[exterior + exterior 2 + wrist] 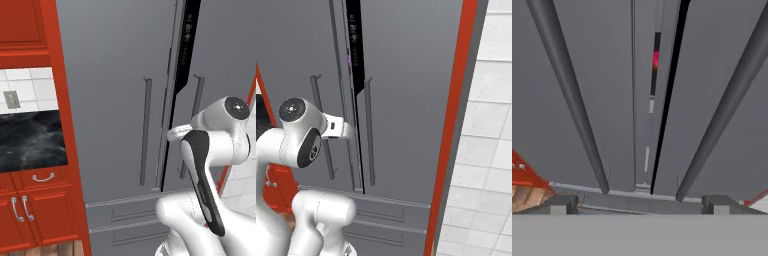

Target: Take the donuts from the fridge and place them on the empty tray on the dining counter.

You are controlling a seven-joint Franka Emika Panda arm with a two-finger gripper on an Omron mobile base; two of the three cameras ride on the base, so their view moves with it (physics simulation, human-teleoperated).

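Facing: the fridge [115, 100], its grey double doors taking up most of the left base view; a narrow dark gap runs down between the two doors, both of them shut
Handles: two long vertical bar handles [145, 131], one either side of the gap; in the hand view they rise as two thick grey bars
Drawers: lower drawers [125, 215] with horizontal pulls sit under the doors
Donuts: a small red-pink glint [656, 58] shows at the gap in the hand view; too small to tell what it is
Gripper: the fingers [641, 204] show as two dark tips at the bottom of the hand view, set well apart, empty, pointed at the gap
Room, left: red cabinets [30, 210] with curved pulls; a black marble strip [30, 140]; white wall tiles [30, 90] with a grey outlet
Room, right: a red upright panel [456, 125] edges the fridge; a white tiled wall [488, 150] lies beyond
Floor: a strip of wood flooring [45, 249] under the cabinets
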